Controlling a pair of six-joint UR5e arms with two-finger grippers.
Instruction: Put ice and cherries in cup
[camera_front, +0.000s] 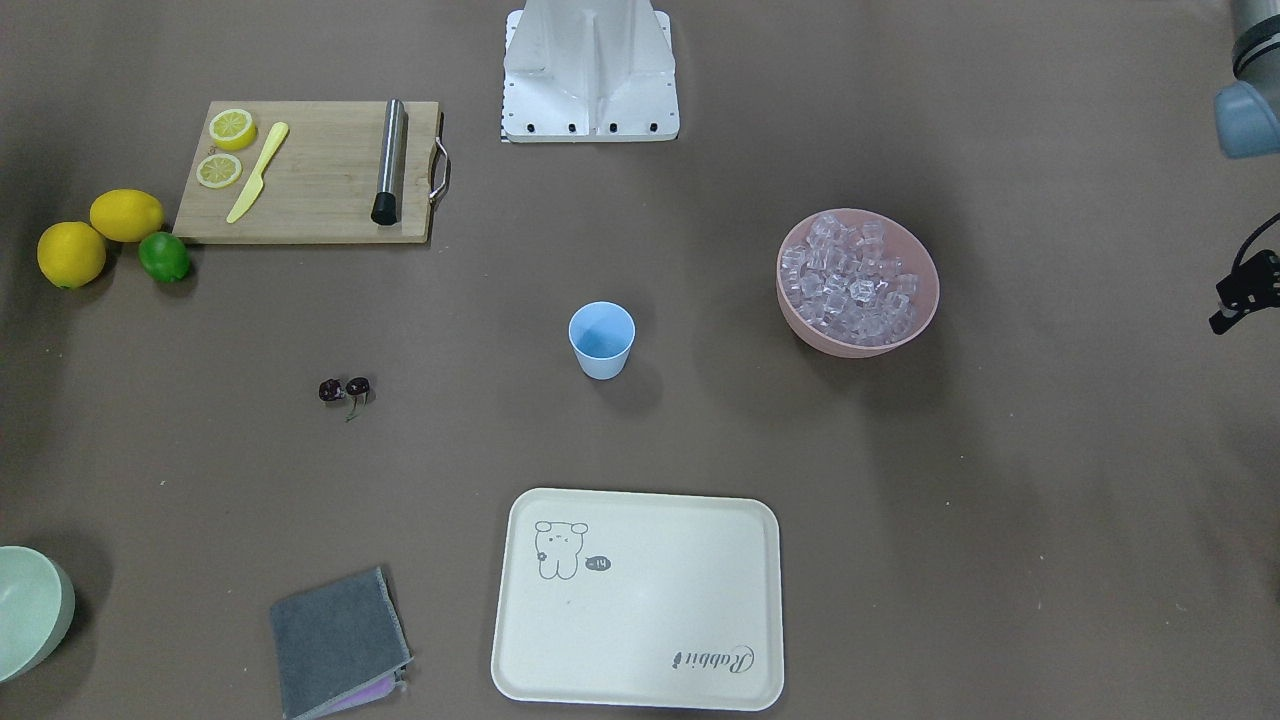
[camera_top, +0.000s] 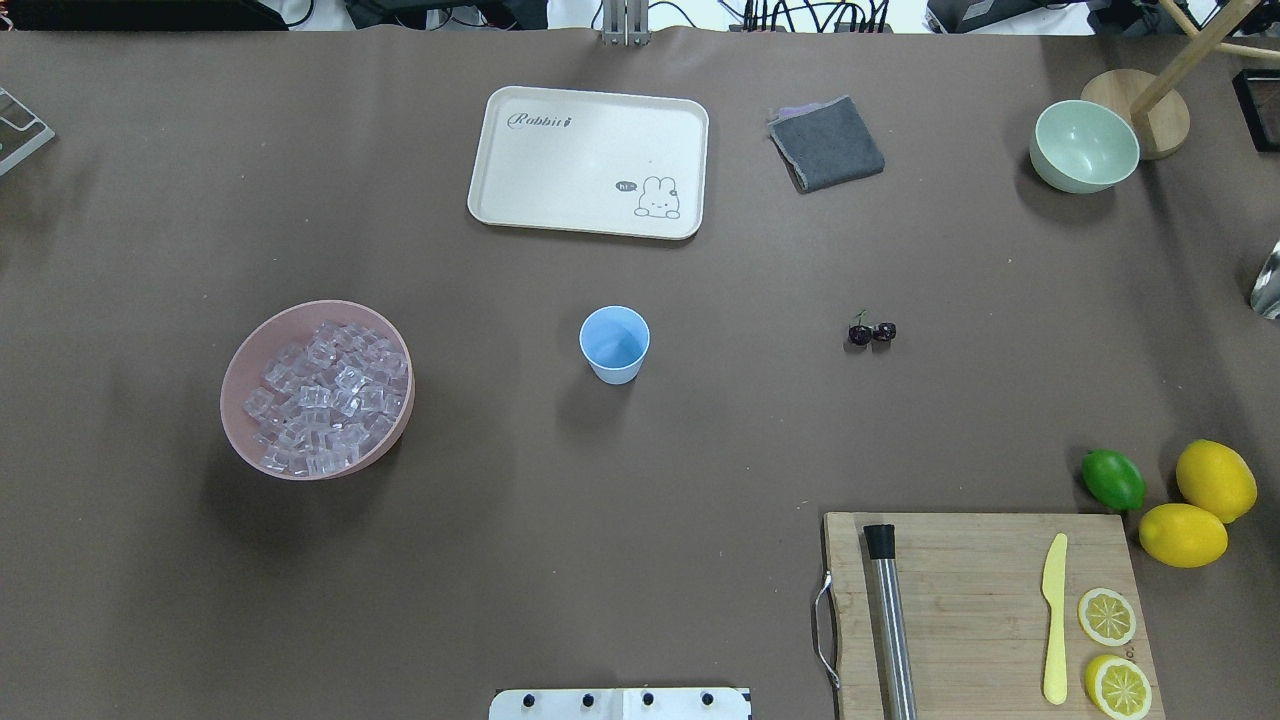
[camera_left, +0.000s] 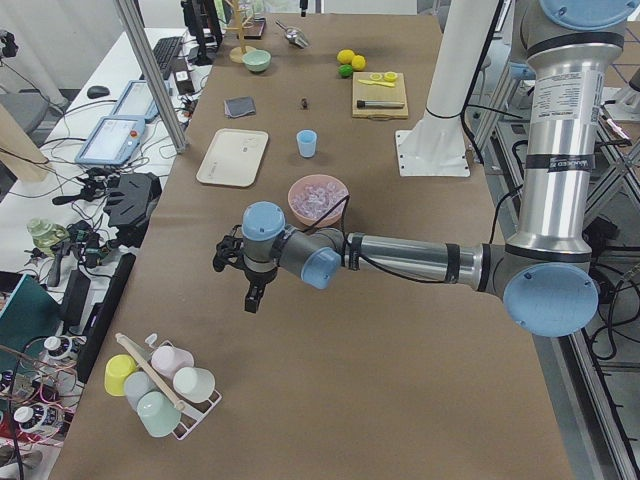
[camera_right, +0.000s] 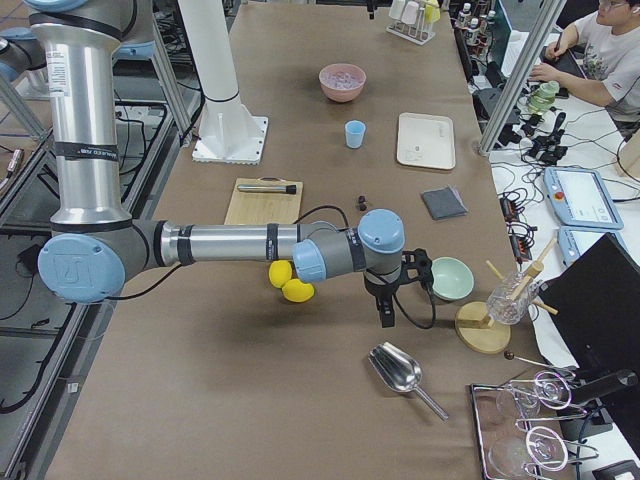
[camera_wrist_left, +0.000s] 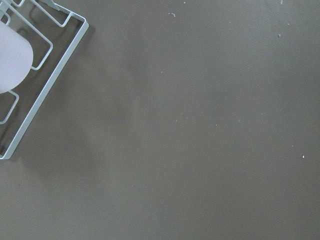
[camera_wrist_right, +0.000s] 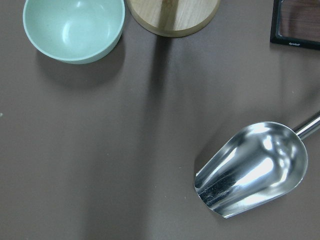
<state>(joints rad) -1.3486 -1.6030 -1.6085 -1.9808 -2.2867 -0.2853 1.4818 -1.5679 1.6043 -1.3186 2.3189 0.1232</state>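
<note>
The light-blue cup (camera_top: 614, 344) stands upright mid-table, also seen in the front-facing view (camera_front: 602, 340). Ice (camera_top: 325, 395) fills a pink bowl (camera_top: 240, 360) to the cup's left in the overhead view. The cherries (camera_top: 872, 333), a dark joined pair, lie on the table to its right. My left gripper (camera_left: 252, 295) hangs beyond the pink bowl near the table's left end. My right gripper (camera_right: 386, 312) hangs at the right end, beside a green bowl (camera_right: 452, 277). I cannot tell whether either is open or shut. No fingers show in the wrist views.
A cream tray (camera_top: 590, 160) and grey cloth (camera_top: 828, 145) lie at the far side. A cutting board (camera_top: 980, 600) holds a knife, lemon slices and a steel rod, with lemons and a lime (camera_top: 1113, 479) beside it. A metal scoop (camera_wrist_right: 255, 170) and a cup rack (camera_wrist_left: 30, 75) sit at the ends.
</note>
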